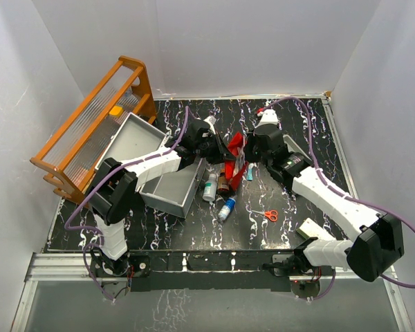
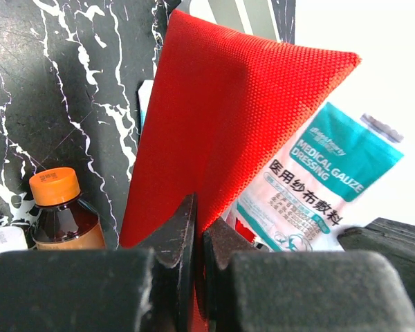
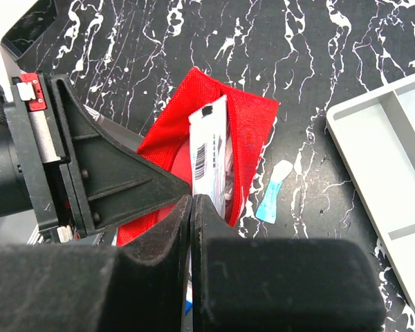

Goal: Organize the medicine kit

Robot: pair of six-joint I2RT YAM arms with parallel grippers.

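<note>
Left claw (image 2: 196,228) pinches the edge of the red pouch (image 2: 221,104), which you see mid-table between both arms, just right of the grey bin (image 1: 190,197). Right claw (image 3: 191,207) is pressed together, seemingly on the medical gauze dressing packet (image 3: 211,149) sticking from the pouch. Beside it stands an orange-capped amber bottle (image 2: 62,218).

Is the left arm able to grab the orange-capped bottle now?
Probably not yet: the left gripper is shut on the red pouch. The orange-capped bottle sits close beside it, nothing between.
</note>
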